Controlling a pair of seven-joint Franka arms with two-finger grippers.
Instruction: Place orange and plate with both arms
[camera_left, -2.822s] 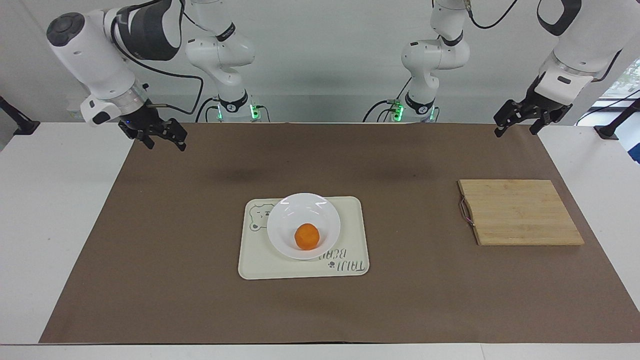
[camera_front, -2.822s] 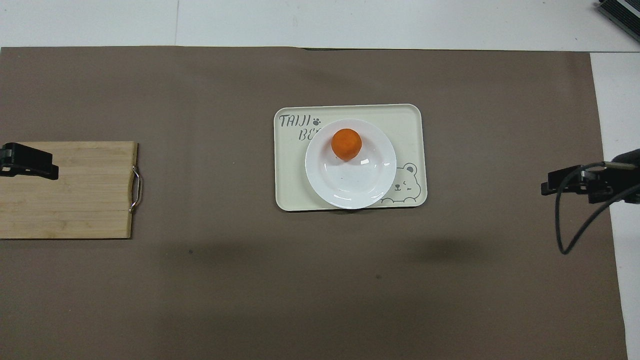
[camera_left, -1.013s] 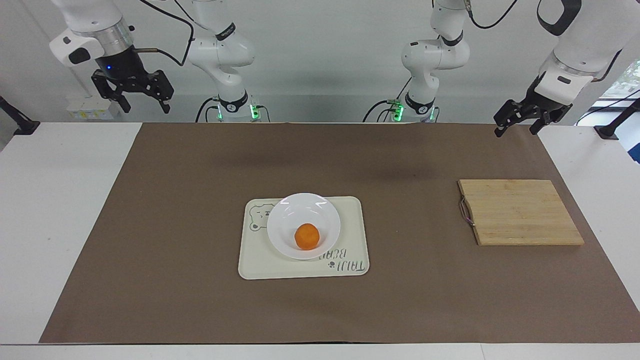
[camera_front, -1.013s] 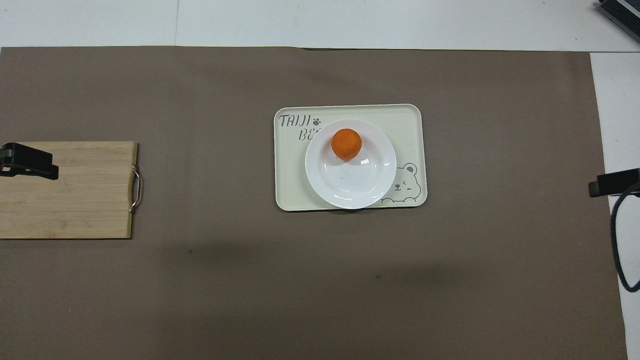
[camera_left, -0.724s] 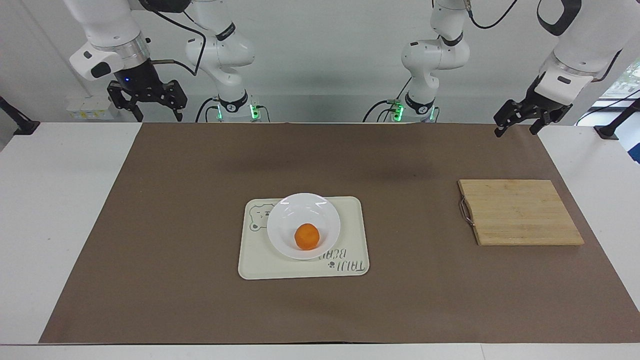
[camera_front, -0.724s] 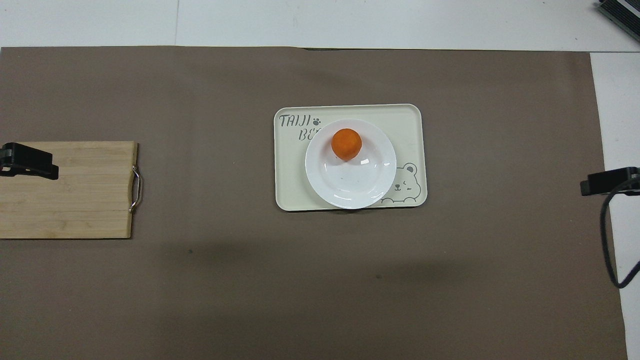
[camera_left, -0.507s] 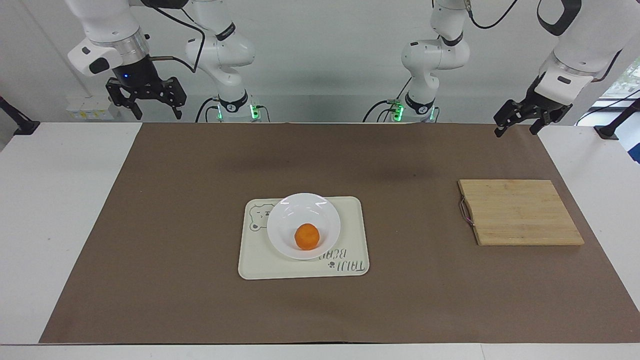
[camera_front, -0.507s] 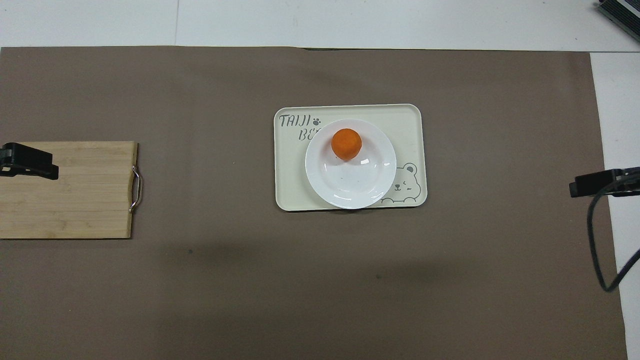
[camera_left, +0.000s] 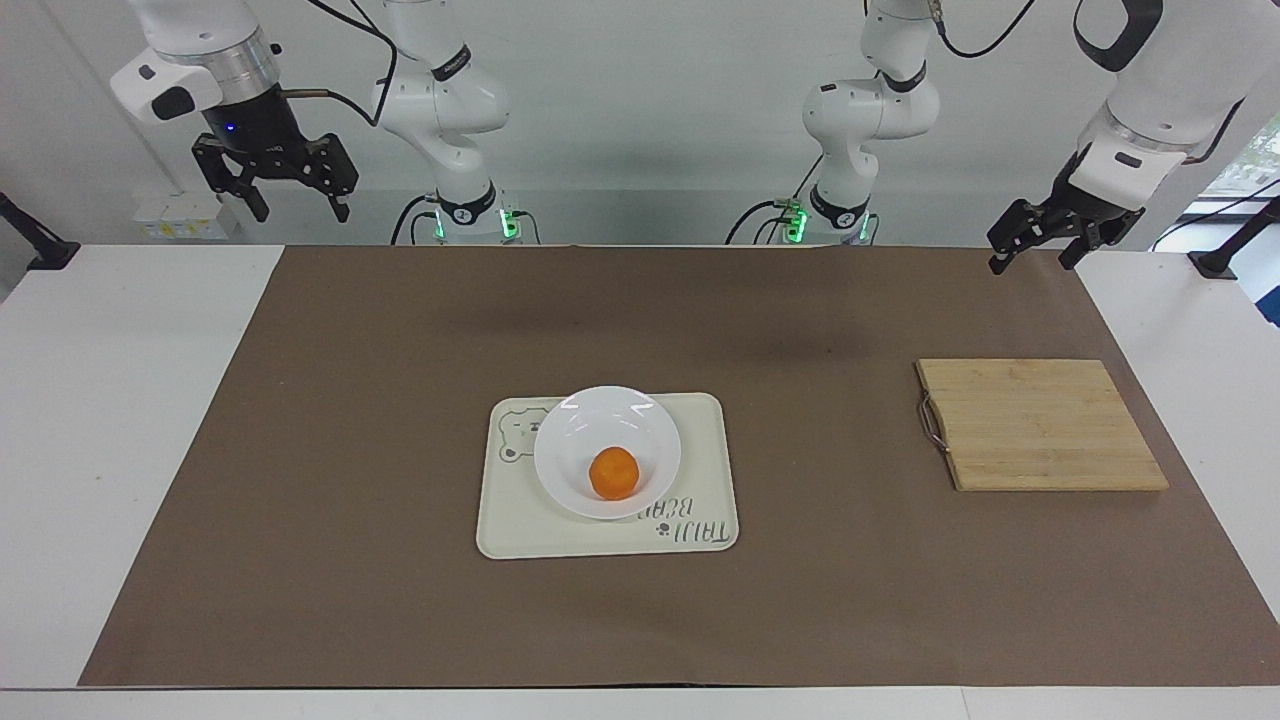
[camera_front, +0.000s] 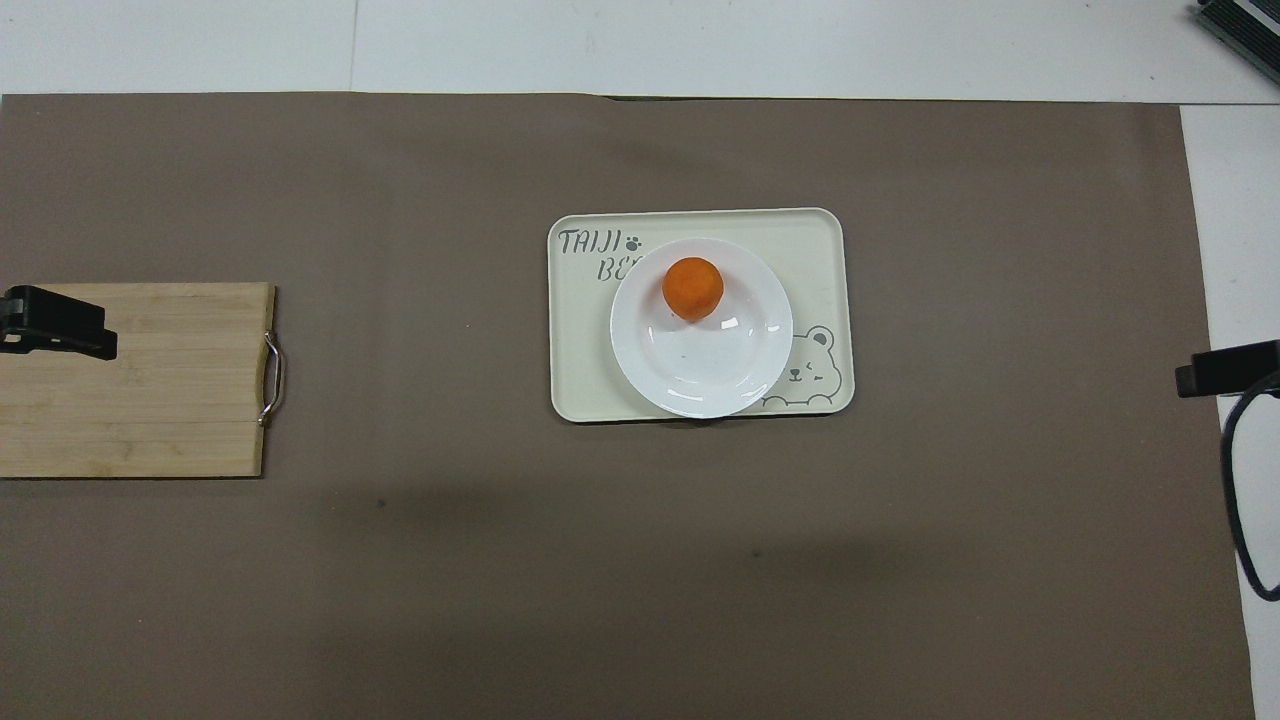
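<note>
**Facing view: orange in the plate on the tray, both tools raised and holding nothing**

Facing view, the orange (camera_left: 613, 473) sits in the white plate (camera_left: 570, 452), in the part of the dish farther from the robots. The plate rests on the cream tray (camera_left: 700, 470) with the bear drawing and lettering, covering part of the lettering and lying just beside the bear's head. The tray lies about midway along the brown mat (camera_left: 350, 450) that covers the bench (camera_left: 100, 450).

A wooden cutting board (camera_left: 1040, 425) with a small metal handle lies flat on the mat toward the left arm's end of the bench, well apart from the tray.

The right tool (camera_left: 292, 206) hangs high above the bench at the right arm's end, over the border where mat meets bare white bench. Its fingers point down and are spread wide, with nothing between them. In the overhead view only a black tip of the right tool (camera_front: 1225, 367) shows at the frame edge, with a dark cable looping beneath it.

The left tool (camera_left: 1032, 258) hangs over the mat's corner at the left arm's end, pointing down, fingers apart and holding nothing. In the overhead view the left tool (camera_front: 55, 322) covers part of the cutting board (camera_front: 180, 400).

Both tools are well apart from the plate (camera_front: 700, 360) and the orange (camera_front: 692, 288).
</note>
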